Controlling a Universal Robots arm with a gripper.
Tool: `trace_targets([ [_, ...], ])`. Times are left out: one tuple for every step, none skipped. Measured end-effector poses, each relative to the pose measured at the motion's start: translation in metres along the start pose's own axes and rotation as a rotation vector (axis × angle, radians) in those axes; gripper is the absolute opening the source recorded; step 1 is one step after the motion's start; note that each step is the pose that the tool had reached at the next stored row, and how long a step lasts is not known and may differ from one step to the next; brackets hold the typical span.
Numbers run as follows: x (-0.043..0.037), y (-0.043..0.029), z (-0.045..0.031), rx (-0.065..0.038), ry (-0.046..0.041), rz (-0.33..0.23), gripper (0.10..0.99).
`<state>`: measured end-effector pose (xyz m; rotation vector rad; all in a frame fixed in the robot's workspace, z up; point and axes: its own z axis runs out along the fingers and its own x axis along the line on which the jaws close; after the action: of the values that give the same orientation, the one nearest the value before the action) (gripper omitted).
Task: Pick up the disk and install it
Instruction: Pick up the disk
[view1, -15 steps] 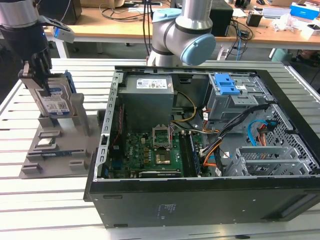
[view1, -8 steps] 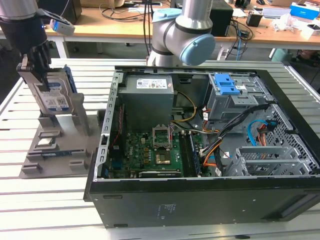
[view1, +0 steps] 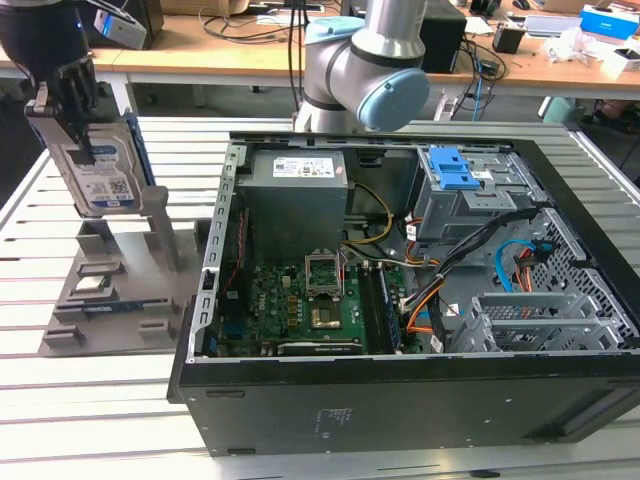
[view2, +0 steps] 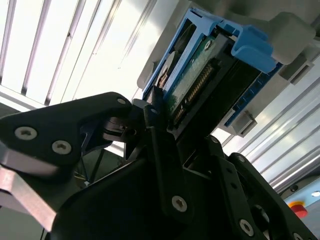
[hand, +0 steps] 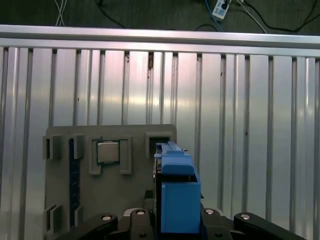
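Right now we've got the gripper (view2: 167, 127) fingers (view2: 159, 145) clamped on the disk (view2: 197, 82), upright above the grey holder (hand: 110, 195) by the table (hand: 250, 100) edge at the exterior view's left. Stiff, heavyish, prob. fragile; hold flat faces, not the blue bracket (view2: 252, 42).

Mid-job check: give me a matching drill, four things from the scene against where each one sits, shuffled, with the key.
Things:
1. disk
2. square chip
3. blue latch
4. power-supply box

Places:
A. on the drive cage inside the open case
B. clamped in the gripper
C. in a recess of the grey holder
D. in the case's far corner, toward the exterior view's left

Pairs: 1-B, 2-C, 3-A, 4-D
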<state>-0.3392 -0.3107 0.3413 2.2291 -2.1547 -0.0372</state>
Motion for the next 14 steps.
trace_targets([
  [-0.0006,0.0001,-0.0021,0.000,0.0013,0.000,0.361],
  [-0.0011,0.0001,-0.0045,0.000,0.0024,0.000,0.361],
  [-0.0015,0.0002,-0.0072,0.000,0.0031,0.000,0.361],
  [-0.0018,0.0003,-0.0096,0.000,0.0037,0.000,0.361],
  [-0.0021,0.0003,-0.0126,0.000,0.0041,0.000,0.361],
  [-0.0021,0.0004,-0.0145,0.000,0.0043,0.000,0.361],
  [-0.0023,0.0006,-0.0183,0.000,0.0042,0.000,0.361],
  [-0.0023,0.0007,-0.0210,0.000,0.0043,0.000,0.361],
  [-0.0024,0.0008,-0.0231,0.000,0.0043,0.000,0.361],
  [-0.0024,0.0008,-0.0244,0.000,0.0044,0.000,0.361],
  [-0.0024,0.0009,-0.0262,0.000,0.0043,0.000,0.361],
  [-0.0025,0.0008,-0.0274,0.000,0.0044,0.000,0.361],
  [-0.0025,0.0008,-0.0281,0.000,0.0044,0.000,0.361],
  [-0.0025,0.0008,-0.0292,0.000,0.0044,0.000,0.361],
])
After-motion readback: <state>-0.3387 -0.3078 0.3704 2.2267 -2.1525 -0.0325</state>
